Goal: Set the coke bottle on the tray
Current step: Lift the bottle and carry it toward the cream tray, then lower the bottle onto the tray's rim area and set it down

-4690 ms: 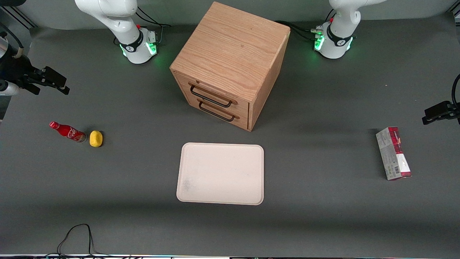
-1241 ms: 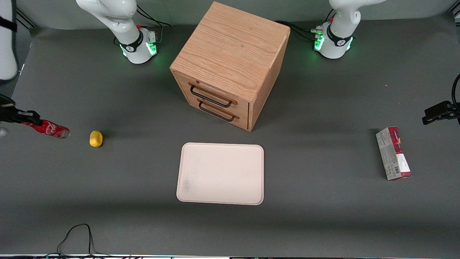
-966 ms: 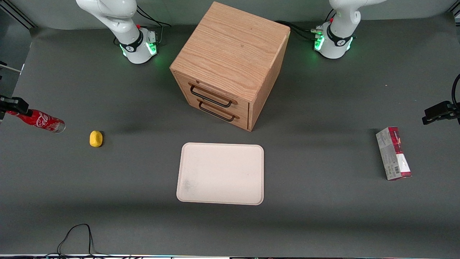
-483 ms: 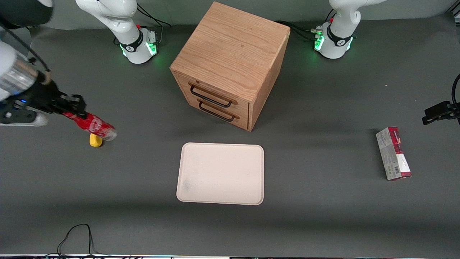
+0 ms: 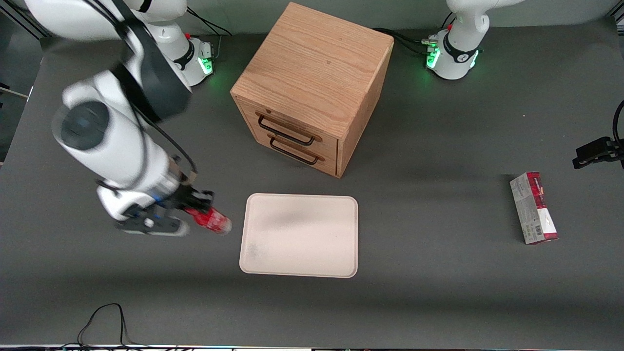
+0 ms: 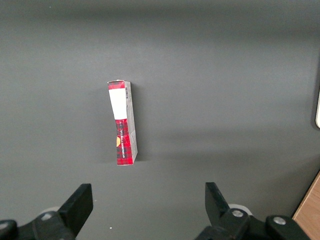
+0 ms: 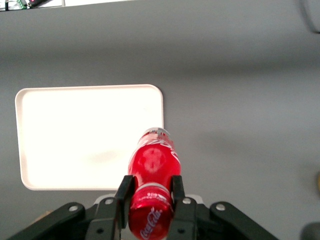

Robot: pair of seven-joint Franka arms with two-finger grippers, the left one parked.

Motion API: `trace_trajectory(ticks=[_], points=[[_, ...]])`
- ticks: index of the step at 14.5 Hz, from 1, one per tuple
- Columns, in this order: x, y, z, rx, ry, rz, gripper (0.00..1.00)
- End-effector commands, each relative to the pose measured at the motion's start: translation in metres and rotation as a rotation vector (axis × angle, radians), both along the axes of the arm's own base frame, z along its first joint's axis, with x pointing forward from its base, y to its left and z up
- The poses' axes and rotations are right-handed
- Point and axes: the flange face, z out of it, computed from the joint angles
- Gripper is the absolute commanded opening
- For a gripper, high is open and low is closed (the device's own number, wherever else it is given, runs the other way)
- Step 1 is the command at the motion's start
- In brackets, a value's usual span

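Note:
My right gripper (image 5: 195, 205) is shut on the neck end of the red coke bottle (image 5: 210, 220) and holds it in the air, just beside the cream tray's (image 5: 312, 253) edge on the working arm's side. The bottle's silvery base points toward the tray. In the right wrist view the two fingers (image 7: 125, 192) clamp the bottle (image 7: 152, 162) just below its red cap, and the bottle's base hangs at the tray's (image 7: 60, 125) edge. The tray lies flat in front of the drawer cabinet.
A wooden drawer cabinet (image 5: 312, 83) with two black handles stands farther from the front camera than the tray. A red-and-grey carton (image 5: 534, 208) lies toward the parked arm's end of the table, also in the left wrist view (image 6: 122, 122). The yellow lump is hidden by my arm.
My gripper has carried the bottle from the working arm's end of the table to the tray's edge and nearer the front camera. The arm now covers the yellow lump.

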Motion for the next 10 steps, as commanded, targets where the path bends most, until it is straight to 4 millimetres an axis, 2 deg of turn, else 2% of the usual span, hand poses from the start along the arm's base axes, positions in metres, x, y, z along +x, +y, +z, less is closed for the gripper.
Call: trace_trajectory(ticks=[1, 4, 8, 10], points=[[0.036, 0.012, -0.045, 0.035, -0.021, -0.034, 0.0], [0.044, 0.021, -0.108, -0.015, 0.005, -0.012, 0.0], [0.048, 0.03, -0.144, 0.004, -0.022, 0.002, 0.0], [0.049, 0.031, -0.151, 0.014, -0.04, 0.006, 0.0]])
